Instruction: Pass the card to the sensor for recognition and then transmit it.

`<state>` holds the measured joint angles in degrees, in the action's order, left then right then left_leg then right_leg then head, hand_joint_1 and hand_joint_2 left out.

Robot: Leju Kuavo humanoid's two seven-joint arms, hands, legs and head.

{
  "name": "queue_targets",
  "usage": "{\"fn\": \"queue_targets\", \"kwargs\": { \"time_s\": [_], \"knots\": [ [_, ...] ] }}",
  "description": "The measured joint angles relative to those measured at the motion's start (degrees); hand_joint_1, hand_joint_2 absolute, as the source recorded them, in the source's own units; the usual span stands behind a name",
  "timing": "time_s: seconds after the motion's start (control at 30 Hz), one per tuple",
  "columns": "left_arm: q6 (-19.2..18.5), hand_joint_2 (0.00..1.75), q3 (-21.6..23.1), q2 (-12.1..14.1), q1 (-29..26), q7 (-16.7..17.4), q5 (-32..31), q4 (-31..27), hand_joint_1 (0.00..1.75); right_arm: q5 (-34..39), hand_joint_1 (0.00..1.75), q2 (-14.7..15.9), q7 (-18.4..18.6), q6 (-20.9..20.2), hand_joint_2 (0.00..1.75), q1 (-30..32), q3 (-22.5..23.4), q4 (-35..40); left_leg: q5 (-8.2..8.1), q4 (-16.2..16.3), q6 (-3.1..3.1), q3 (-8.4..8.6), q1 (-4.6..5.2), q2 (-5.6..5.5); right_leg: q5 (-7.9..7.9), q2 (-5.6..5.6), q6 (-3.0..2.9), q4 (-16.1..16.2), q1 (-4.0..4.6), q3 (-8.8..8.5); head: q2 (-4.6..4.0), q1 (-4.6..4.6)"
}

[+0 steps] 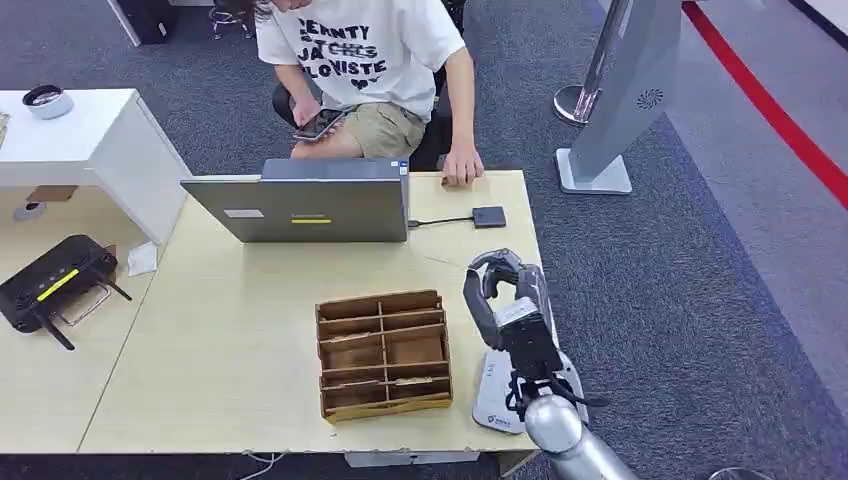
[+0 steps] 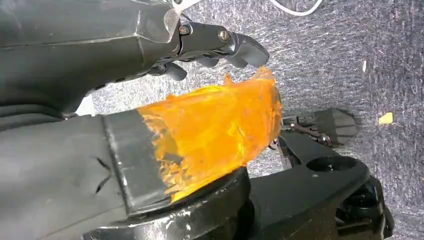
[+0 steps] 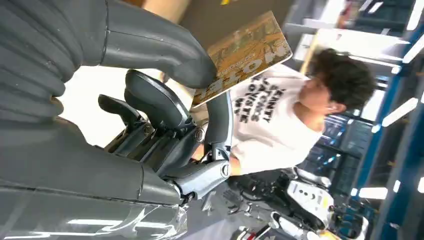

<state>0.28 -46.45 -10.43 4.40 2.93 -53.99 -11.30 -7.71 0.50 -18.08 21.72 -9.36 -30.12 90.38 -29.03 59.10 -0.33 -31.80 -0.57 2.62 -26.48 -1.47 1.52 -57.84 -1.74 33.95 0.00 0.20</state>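
The right hand is raised over the table's near right corner, pinching the card between thumb and finger. The sensor lies farther off, right of the laptop. The left hand hangs above carpet, fingers curled in on nothing

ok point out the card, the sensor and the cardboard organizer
card [image 3: 247, 52], right wrist view, on its printed face
sensor [image 1: 489, 217], head view, on its dark top
cardboard organizer [image 1: 383, 352], head view, on a middle divider

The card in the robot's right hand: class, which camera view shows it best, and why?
The right wrist view: the card shows large, its printed face pinched by the right hand. The head view shows that hand from behind, card hidden. The left wrist view looks at carpet.
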Motion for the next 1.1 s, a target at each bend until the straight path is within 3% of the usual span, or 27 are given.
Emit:
{"fn": "queue_targets", "kwargs": {
  "time_s": [0.4,1.1],
  "knots": [
    [0.2,0.00,-0.8,0.0,-0.1,-0.2,0.3,0.0,0.00,2.1,1.75,1.2,-0.6,-1.0,1.75,1.7,2.4,5.2,0.00,0.0,0.00,0.01,-0.01,0.01,0.00,0.01,0.00,0.0,0.00,0.00,0.00,-0.02],
    [0.0,0.00,-0.9,0.1,0.0,-0.5,0.0,0.0,0.00,2.2,1.75,1.3,-0.7,-2.9,1.75,0.9,2.3,4.9,0.00,0.0,0.00,-0.03,-0.01,0.01,0.00,0.01,0.00,0.0,0.00,0.00,0.00,-0.02]
  ]
}}
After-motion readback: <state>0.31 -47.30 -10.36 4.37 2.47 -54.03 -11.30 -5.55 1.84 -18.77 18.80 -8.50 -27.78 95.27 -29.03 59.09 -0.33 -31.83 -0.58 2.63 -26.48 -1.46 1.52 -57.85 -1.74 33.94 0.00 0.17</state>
